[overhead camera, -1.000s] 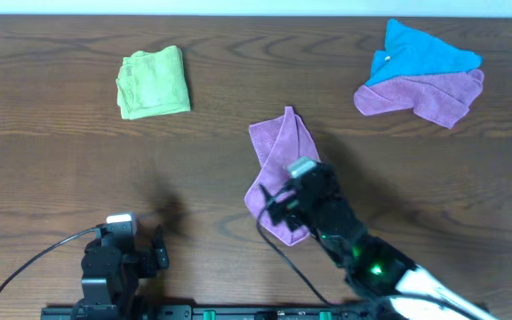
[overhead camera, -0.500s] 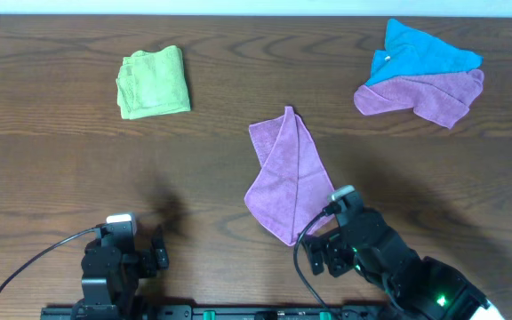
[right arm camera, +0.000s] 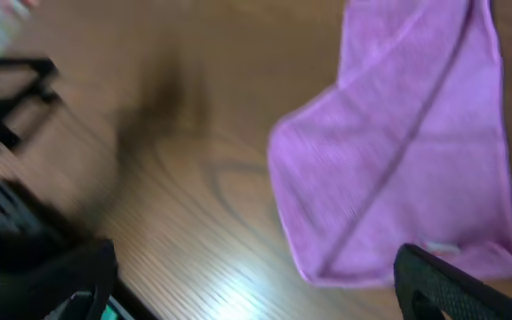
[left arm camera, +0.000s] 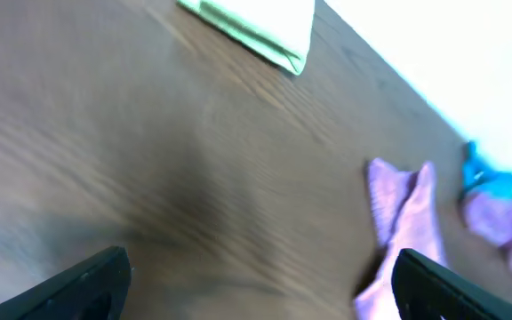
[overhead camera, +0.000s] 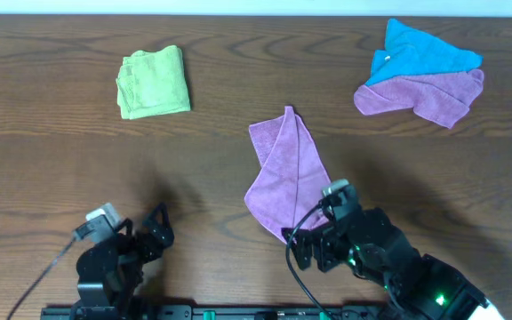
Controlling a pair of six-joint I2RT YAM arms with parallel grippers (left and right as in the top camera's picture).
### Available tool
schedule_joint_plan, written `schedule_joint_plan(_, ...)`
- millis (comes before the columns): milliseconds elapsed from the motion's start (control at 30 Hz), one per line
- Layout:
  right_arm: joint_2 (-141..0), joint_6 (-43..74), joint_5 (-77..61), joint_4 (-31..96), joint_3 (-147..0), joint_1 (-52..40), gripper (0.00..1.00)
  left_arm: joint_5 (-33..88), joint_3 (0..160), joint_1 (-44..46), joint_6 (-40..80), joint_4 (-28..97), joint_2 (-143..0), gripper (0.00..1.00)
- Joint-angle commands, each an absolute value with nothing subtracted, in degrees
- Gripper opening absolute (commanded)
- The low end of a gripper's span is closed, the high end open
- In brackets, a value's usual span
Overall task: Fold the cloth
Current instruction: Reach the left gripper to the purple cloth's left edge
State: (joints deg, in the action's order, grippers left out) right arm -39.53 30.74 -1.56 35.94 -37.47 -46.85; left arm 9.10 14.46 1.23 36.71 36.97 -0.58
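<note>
The cloth (overhead camera: 287,173) is magenta-purple and lies mid-table, flat and partly folded over, with a crease along its length. In the right wrist view the cloth (right arm camera: 407,151) shows a small white label (right arm camera: 443,247) at its near corner. My right gripper (overhead camera: 312,244) hovers open just in front of that near corner, holding nothing; the right gripper (right arm camera: 256,293) has bare wood between its fingers. My left gripper (overhead camera: 156,229) stands open at the near left, well clear of the cloth (left arm camera: 407,222). The left gripper (left arm camera: 260,298) is empty.
A folded light green cloth (overhead camera: 154,82) lies at the far left. A blue cloth (overhead camera: 425,52) lies over a lavender cloth (overhead camera: 434,96) at the far right. The arm bases and cables run along the table's near edge.
My right gripper has drawn back from above the cloth toward the near edge, leaving the cloth lying flat. My left gripper has swung and shifted a little.
</note>
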Motion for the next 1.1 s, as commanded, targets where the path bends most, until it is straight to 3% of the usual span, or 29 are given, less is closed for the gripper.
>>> schedule_joint_plan(0,-39.4,38.0,-1.5,34.1,-38.6,-46.5,0.99,8.8,14.2,1.3,47.0,36.9,-0.2,0.95)
schedule_joint_plan(133,-39.4,43.1,-1.5,33.1,-38.6,-46.5,0.99,10.3,14.2,1.3,49.7,33.8,-0.3,0.95)
schedule_joint_plan(267,-39.4,43.3,-2.0,32.8,-38.6,-46.5,0.99,24.3,14.4,1.3,44.7,23.0,-1.5,0.96)
schedule_joint_plan(367,-39.4,43.3,-2.0,32.9,-38.6,-46.5,0.99,32.8,16.7,1.3,42.2,21.7,-7.2,0.96)
schedule_joint_plan(467,-39.4,43.2,-2.0,33.1,-38.6,-46.5,0.99,36.1,23.0,1.4,33.4,28.0,-17.0,0.96)
schedule_joint_plan(600,-39.4,43.2,-2.0,35.2,-38.6,-46.5,0.99,30.9,36.8,2.3,18.6,43.7,-31.2,0.96)
schedule_joint_plan(800,-39.4,48.7,2.2,47.5,-38.6,-44.6,0.99,28.3,54.4,7.0,4.3,64.0,-54.5,0.96)
schedule_joint_plan(1067,-43.9,46.8,4.8,51.9,-38.6,-33.8,0.99,26.4,56.6,18.0,1.7,58.8,-78.7,0.95)
